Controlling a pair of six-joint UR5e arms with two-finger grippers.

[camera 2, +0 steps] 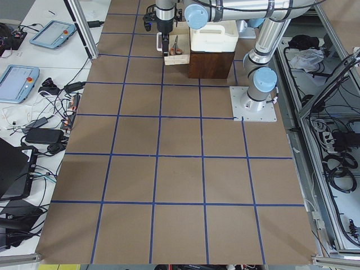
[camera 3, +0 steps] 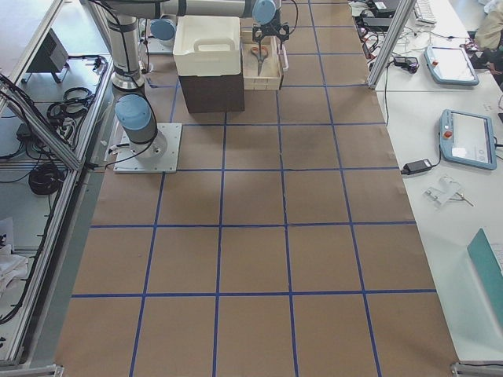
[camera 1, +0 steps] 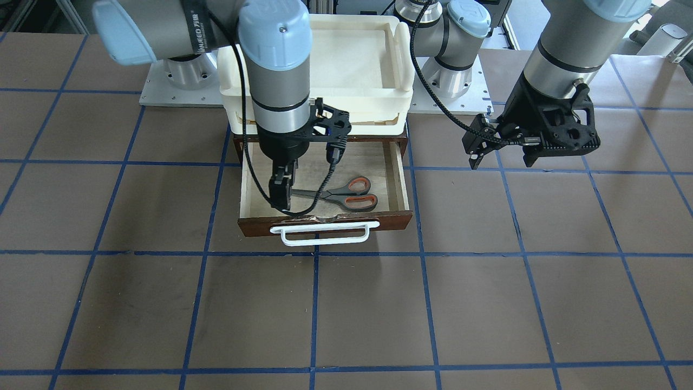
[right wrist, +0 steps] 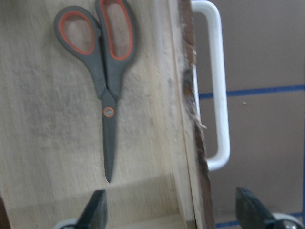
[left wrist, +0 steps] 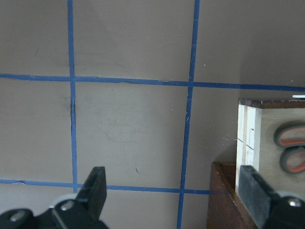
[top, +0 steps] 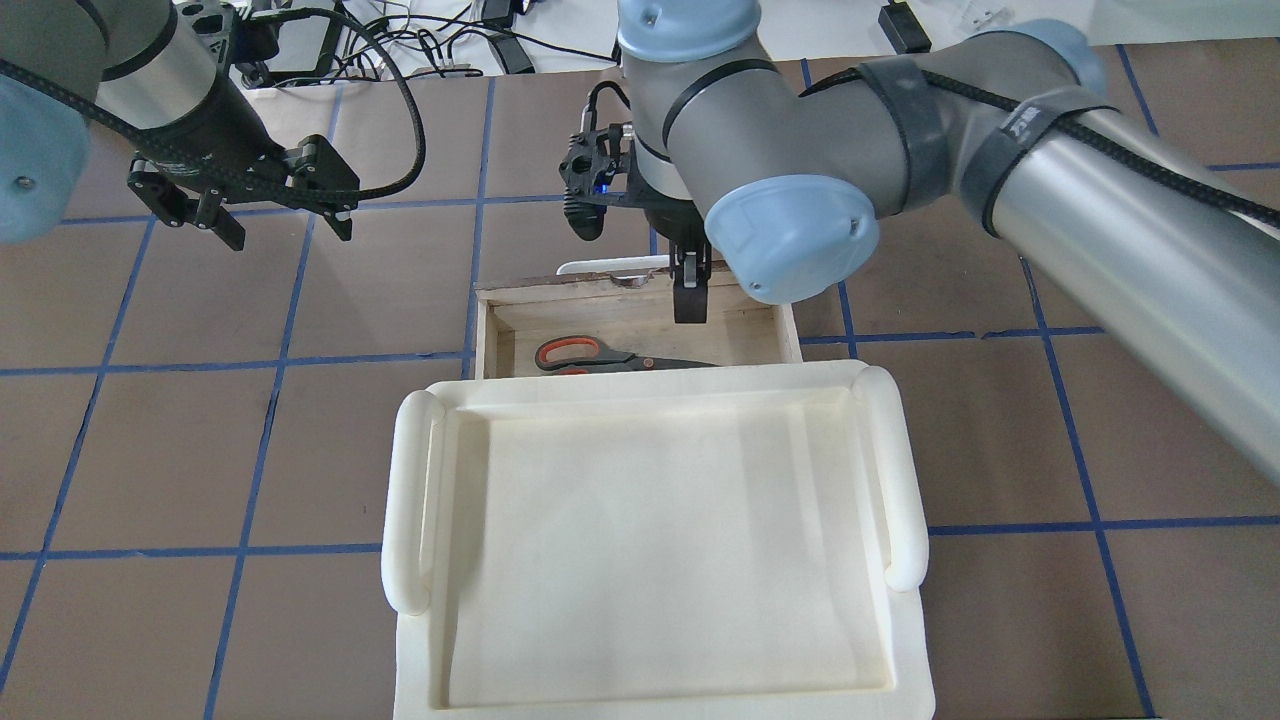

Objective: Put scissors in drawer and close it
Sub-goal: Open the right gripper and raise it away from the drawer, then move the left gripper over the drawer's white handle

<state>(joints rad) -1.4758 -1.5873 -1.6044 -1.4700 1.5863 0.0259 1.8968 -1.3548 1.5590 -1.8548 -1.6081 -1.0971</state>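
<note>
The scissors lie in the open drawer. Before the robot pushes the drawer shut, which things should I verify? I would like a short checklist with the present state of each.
1. The scissors lie flat inside the walls of the drawer: ok.
2. The right tool is open and apart from the scissors: ok.
3. The right tool is above the drawer's rim: ok; it hangs over the front edge.
4. The left tool is off to the side, over the table: ok.
5. The white handle is free: ok.

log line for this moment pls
scissors flat in open drawer | right gripper open over drawer front | left gripper open, beside drawer
</note>
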